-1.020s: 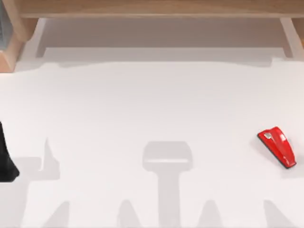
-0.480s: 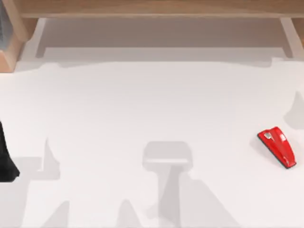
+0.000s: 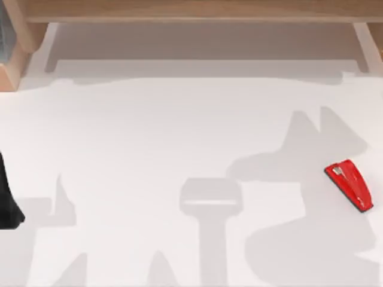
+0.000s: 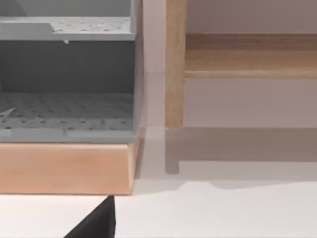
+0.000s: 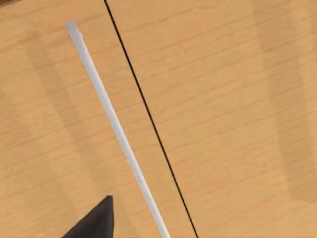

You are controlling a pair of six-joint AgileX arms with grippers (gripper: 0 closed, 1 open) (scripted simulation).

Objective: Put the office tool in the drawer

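From above, you have the stapler lying flat on the white table, near the right edge and towards the near side, its thick end pointing to the far left and its thin end to the near right. A broad grey shadow covers the table around it, but nothing touches it, and there is open room on its left and far sides; on its right the table runs out close by. The middle and left of the table are bare up to the wooden cabinet along the far edge. Your left arm sits as a dark shape at the left edge, well apart from the stapler. The left wrist view adds the far left corner: a grey perforated shelf unit on a wooden base, a wooden post just beside it, and a dark tip of the left gripper low over the table. The right wrist view looks flat onto a wood panel, probably the drawer front, with a silvery bar and a thin black seam running slantwise across it, and a dark tip of the right gripper close to the bar. You cannot tell how wide either gripper stands.
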